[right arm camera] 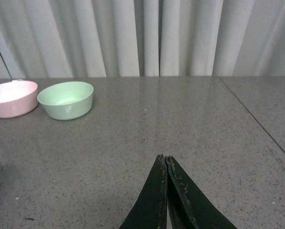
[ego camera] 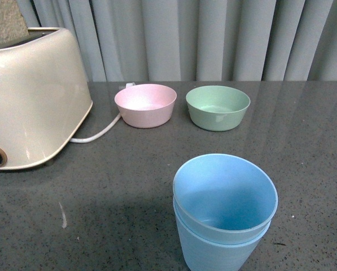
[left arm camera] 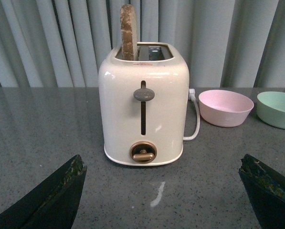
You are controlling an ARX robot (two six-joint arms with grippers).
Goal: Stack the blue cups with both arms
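Blue cups [ego camera: 224, 217], light-blue matte tumblers, one nested inside the other, rims nearly level, upright on the near tabletop [ego camera: 128, 186]. Left gripper [left arm camera: 163, 191]: fingers spread wide, empty. Right gripper [right arm camera: 166, 195]: fingers pressed together, holding nothing. Farther back stand a pink bowl [ego camera: 145, 105], a green bowl [ego camera: 218, 107] and a cream toaster [ego camera: 33, 96].

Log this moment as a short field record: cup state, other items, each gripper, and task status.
blue cups: two, nested one inside the other, upright on the grey table
pink bowl: behind the cups, beside the green bowl, apart
toaster: cream, one slice of toast standing in a slot
left gripper: open, holding nothing
right gripper: shut, holding nothing
task status: stack appears done
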